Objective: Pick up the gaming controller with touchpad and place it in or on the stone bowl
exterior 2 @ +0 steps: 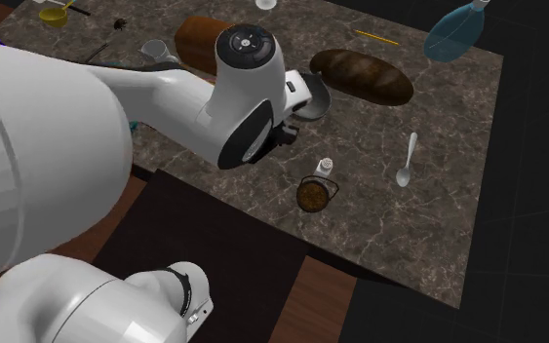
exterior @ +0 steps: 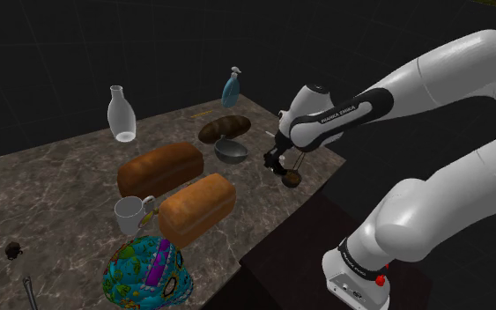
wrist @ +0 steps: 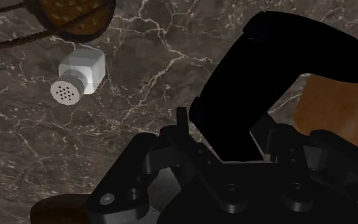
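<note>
Carrying step: holding the black gaming controller tight in the closed gripper, up over the table edge. Next, move toward the shoulder view's left, over the grey bowl close by. Then go down slow and open up.

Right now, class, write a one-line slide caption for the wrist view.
Black controller held close over a marbled tabletop, a white shaker standing nearby.

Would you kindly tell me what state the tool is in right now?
The black two-finger tool is closed, holding the black gaming controller.
</note>
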Available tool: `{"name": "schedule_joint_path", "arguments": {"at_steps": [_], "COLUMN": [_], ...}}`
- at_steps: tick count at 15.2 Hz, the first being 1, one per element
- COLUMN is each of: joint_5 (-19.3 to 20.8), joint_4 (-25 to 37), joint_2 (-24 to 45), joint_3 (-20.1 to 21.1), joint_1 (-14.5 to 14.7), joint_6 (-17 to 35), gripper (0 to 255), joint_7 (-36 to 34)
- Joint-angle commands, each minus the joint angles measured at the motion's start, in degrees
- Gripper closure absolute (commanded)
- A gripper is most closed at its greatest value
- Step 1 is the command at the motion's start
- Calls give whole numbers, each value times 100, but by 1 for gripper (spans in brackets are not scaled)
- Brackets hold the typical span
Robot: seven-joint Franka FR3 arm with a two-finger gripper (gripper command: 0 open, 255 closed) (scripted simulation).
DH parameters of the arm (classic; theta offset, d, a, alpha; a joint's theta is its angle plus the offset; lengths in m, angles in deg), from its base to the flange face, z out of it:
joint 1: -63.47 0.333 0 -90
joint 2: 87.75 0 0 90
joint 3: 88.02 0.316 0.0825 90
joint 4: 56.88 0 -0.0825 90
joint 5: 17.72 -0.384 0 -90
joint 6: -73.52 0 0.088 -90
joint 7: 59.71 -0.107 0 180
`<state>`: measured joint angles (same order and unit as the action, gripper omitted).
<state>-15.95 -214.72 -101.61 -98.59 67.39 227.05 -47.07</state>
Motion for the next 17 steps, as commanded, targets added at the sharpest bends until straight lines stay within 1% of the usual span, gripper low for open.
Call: {"name": "schedule_joint_path", "arguments": {"at_steps": [1, 4, 7, 12, 17], "joint_5": [-143, -395, -632, -922, -1085], "joint_4": [457, 1174, 1921, 3250, 4727], "joint_2": [426, 1082, 1703, 2700, 3701], "joint_3": [-42, -92, -96, -36, 37], "joint_1": [86, 172, 192, 115, -19], "joint_6": [-34, -108, -252, -613, -1109], "gripper": [255, 255, 255, 255, 255], "joint_7": [88, 269, 438, 630, 705]}}
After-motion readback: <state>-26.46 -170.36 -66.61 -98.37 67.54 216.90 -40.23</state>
